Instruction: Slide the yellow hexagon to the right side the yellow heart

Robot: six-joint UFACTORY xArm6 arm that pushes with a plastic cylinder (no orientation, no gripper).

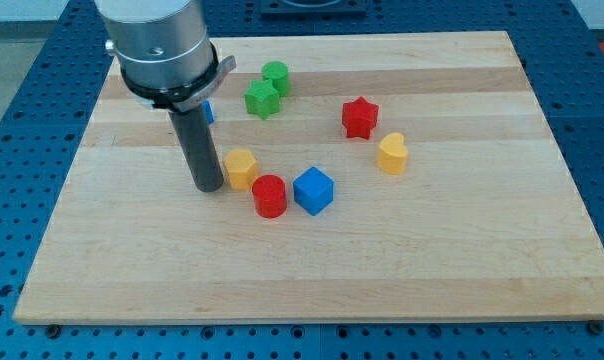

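The yellow hexagon (241,167) lies left of the board's middle. My tip (208,187) stands just left of it, very close or touching. The yellow heart (392,153) lies far to the view's right of the hexagon. A red cylinder (269,195) sits just below and right of the hexagon, and a blue cube (313,190) sits right of the cylinder, between the hexagon and the heart.
A red star (360,117) lies up-left of the heart. A green star (262,98) and a green cylinder (276,76) sit near the top. A blue block (209,112) peeks out behind the rod. The wooden board (482,250) rests on a blue perforated table.
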